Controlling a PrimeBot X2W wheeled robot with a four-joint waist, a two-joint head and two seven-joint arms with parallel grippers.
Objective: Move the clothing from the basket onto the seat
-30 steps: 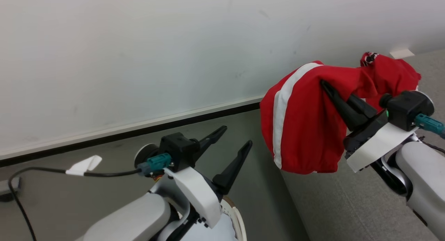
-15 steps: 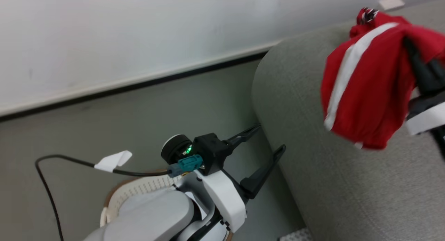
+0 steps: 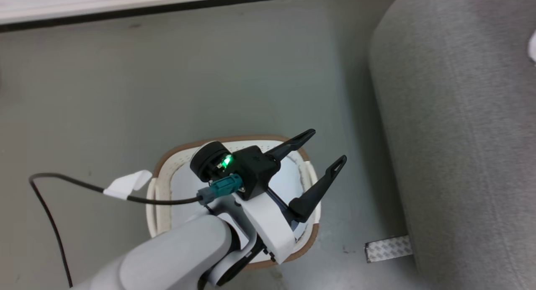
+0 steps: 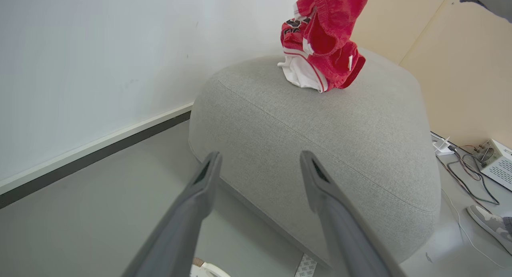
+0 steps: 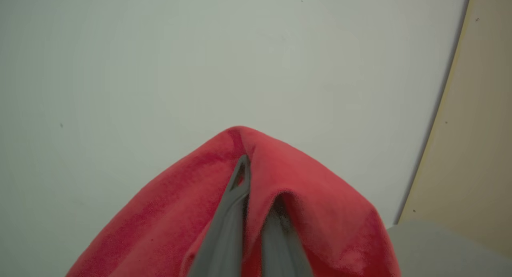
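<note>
— Home or lab?
— A lab, some test room. Bare white wall (image 4: 80,49), grey floor (image 3: 125,72), and far right of the left gripper (image 4: 260,155) jaws a vented electronics box (image 4: 496,163) with loose cables (image 4: 460,177). A tape strip (image 3: 387,249) is stuck to the floor.
</note>
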